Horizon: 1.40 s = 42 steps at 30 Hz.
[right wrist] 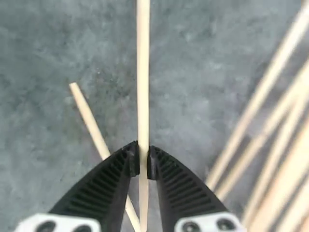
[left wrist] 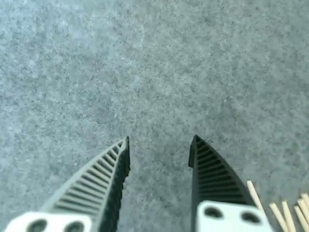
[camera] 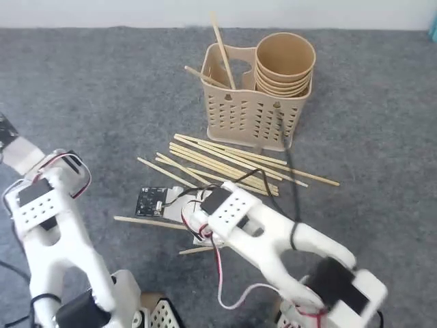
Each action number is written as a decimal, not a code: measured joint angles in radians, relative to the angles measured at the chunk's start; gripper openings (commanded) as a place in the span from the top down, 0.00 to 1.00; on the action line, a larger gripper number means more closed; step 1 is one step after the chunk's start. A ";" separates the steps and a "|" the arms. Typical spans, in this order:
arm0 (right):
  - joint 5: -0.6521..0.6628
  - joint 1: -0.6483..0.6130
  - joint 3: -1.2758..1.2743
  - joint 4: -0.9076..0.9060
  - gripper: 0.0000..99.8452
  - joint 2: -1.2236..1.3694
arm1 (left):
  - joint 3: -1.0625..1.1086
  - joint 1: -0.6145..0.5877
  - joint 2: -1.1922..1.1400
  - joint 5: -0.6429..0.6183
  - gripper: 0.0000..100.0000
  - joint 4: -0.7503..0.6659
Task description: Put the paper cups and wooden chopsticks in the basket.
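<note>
A fuzzy grey counter [camera: 102,102] is lying under everything, with a pale wall [camera: 136,12] behind. The right fingers [right wrist: 116,179] are squeezing one chopstick [right wrist: 143,72] low over the counter. The left fingers [left wrist: 108,179] are hanging open above bare grey. The paper cups [camera: 285,58] are sitting stacked in the basket [camera: 249,113]; more chopsticks [camera: 232,160] are lying in front of it.
</note>
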<state>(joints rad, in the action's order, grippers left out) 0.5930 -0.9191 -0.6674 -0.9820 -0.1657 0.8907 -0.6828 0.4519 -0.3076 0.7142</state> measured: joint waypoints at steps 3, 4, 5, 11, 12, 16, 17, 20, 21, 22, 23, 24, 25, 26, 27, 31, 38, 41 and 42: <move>-0.014 0.025 0.000 -0.044 0.99 -0.155 | 0.000 -0.002 0.000 0.000 0.81 -0.003; -0.028 0.037 0.000 -0.051 0.99 -0.209 | 0.000 -0.002 0.000 0.000 0.81 -0.003; -0.043 0.051 0.000 -0.055 0.99 -0.265 | 0.000 -0.002 0.000 0.000 0.81 -0.003; -0.166 0.181 0.000 -0.026 0.99 -0.585 | 0.000 -0.002 0.000 0.000 0.81 -0.003; -0.189 0.203 0.000 0.000 0.99 -0.626 | 0.000 -0.002 0.000 0.000 0.81 -0.003; -0.275 0.281 0.000 0.150 0.99 -0.720 | 0.000 -0.002 0.000 0.000 0.81 -0.003; -0.292 0.293 0.000 0.195 0.99 -0.724 | 0.000 -0.002 0.000 0.000 0.81 -0.003; -0.336 0.325 -0.002 0.333 0.99 -0.726 | 0.000 0.002 0.000 0.000 0.81 -0.003; -0.344 0.339 -0.002 0.379 0.99 -0.726 | 0.000 0.008 0.000 0.000 0.81 -0.003; -0.348 0.348 -0.002 0.427 0.99 -0.726 | 0.000 0.014 0.000 0.000 0.81 -0.003; -0.351 0.353 -0.002 0.476 0.99 -0.726 | 0.000 0.021 0.000 0.000 0.81 -0.003; -0.351 0.359 -0.002 0.525 0.99 -0.724 | 0.002 0.031 0.000 0.000 0.81 -0.003; -0.351 0.365 -0.002 0.575 0.99 -0.720 | 0.009 0.043 0.000 0.000 0.81 -0.003; -0.351 0.374 0.000 0.620 0.99 -0.703 | 0.017 0.057 0.000 0.000 0.81 -0.003; -0.354 0.377 0.000 0.661 0.99 -0.680 | 0.018 0.074 0.000 0.008 0.81 -0.003; -0.354 0.402 -0.002 0.810 0.99 -0.559 | 0.018 0.144 0.000 0.055 0.81 0.005; -0.359 0.440 -0.002 1.085 0.99 -0.351 | 0.055 0.222 0.003 0.117 0.81 0.011; -0.359 0.457 -0.002 1.206 0.99 -0.264 | 0.112 0.252 0.058 0.137 0.81 0.011; -0.359 0.462 -0.002 1.238 0.99 -0.235 | 0.140 0.264 0.089 0.147 0.81 0.002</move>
<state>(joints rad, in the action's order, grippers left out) 0.2340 -0.4572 -0.6690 0.2562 -0.4005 1.0303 -0.4189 0.5409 -0.1603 0.7158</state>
